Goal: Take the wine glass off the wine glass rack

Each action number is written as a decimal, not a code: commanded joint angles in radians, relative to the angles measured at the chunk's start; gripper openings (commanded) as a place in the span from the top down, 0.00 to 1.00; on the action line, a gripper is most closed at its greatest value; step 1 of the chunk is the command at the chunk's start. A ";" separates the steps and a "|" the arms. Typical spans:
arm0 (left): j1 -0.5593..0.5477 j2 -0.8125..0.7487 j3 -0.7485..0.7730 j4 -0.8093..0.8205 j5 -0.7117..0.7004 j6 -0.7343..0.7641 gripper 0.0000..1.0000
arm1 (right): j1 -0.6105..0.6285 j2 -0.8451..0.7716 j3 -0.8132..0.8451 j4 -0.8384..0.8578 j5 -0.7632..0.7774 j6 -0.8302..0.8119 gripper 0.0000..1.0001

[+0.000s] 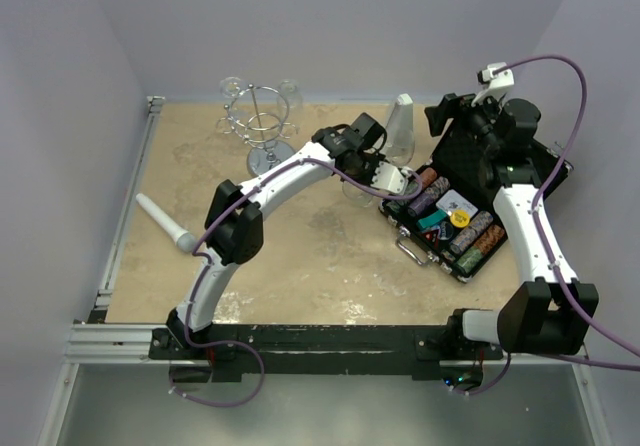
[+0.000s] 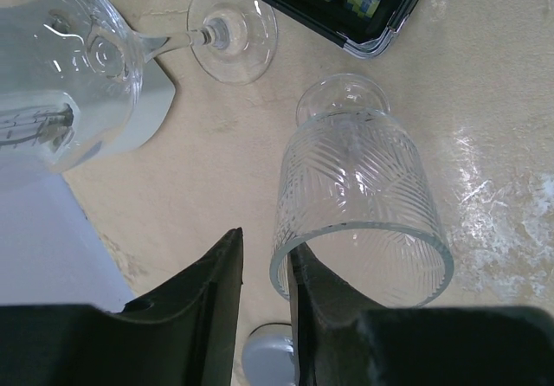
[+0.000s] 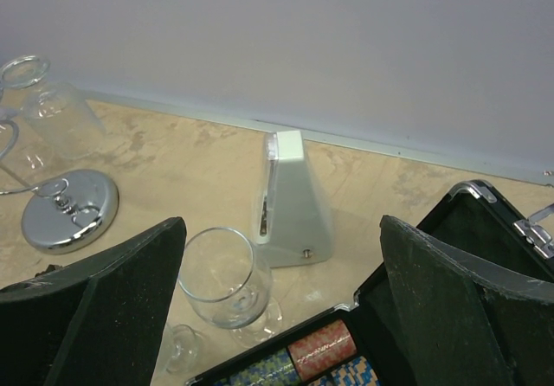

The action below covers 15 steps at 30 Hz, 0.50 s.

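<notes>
The chrome wine glass rack [image 1: 262, 126] stands at the back left with glasses hanging from it; its disc base [image 3: 69, 211] and one hanging glass [image 3: 52, 113] show in the right wrist view. My left gripper [image 2: 264, 241] is open and straddles the rim of a ribbed cut glass [image 2: 359, 187] that stands on the table. One finger [image 2: 316, 299] is inside the rim. The other is outside with a gap. A smooth wine glass [image 2: 69, 66] stands upright beside it, also in the right wrist view [image 3: 225, 278]. My right gripper [image 3: 283, 226] is wide open and empty.
A grey wedge-shaped metronome [image 3: 290, 200] stands just behind the smooth glass. An open black case of poker chips [image 1: 470, 216] lies at the right, under my right arm. A white cone-shaped thing [image 1: 165, 224] lies at the left. Walls close the back and sides.
</notes>
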 commanded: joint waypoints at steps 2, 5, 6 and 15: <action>-0.008 -0.007 0.045 0.040 -0.003 0.021 0.68 | -0.009 0.006 0.000 0.039 0.003 0.019 0.01; -0.011 -0.007 0.043 0.051 -0.001 0.020 0.68 | -0.010 0.004 -0.003 0.037 0.001 0.020 0.01; -0.012 -0.007 0.043 0.054 -0.003 0.020 0.68 | -0.012 0.002 -0.005 0.039 0.001 0.022 0.01; -0.023 -0.011 0.043 0.074 -0.001 0.017 0.67 | -0.018 -0.001 -0.016 0.042 -0.005 0.026 0.01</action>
